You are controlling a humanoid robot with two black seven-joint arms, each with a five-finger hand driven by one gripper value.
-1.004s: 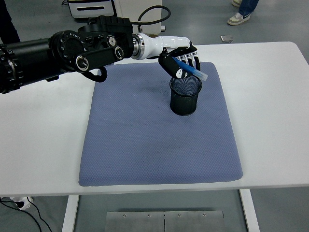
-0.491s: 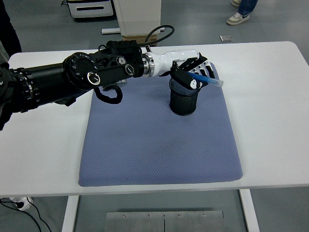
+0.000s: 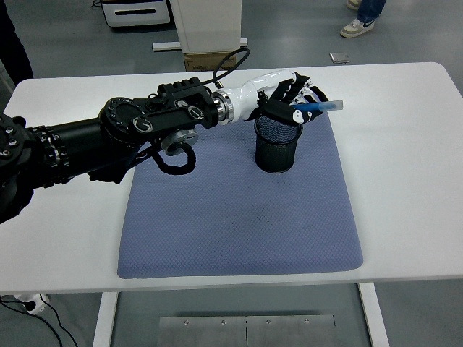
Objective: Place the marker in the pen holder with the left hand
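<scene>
White bench carries a blue mat and mesh holder. Left hand grips a marker, held level just above the holder's rim.

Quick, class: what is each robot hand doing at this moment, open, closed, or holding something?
Left hand: closed on the blue marker, held over the black mesh pen holder.
Right hand: not in view.

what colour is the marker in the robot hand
Blue, seen in the head view: marker in the left robot hand.
</scene>
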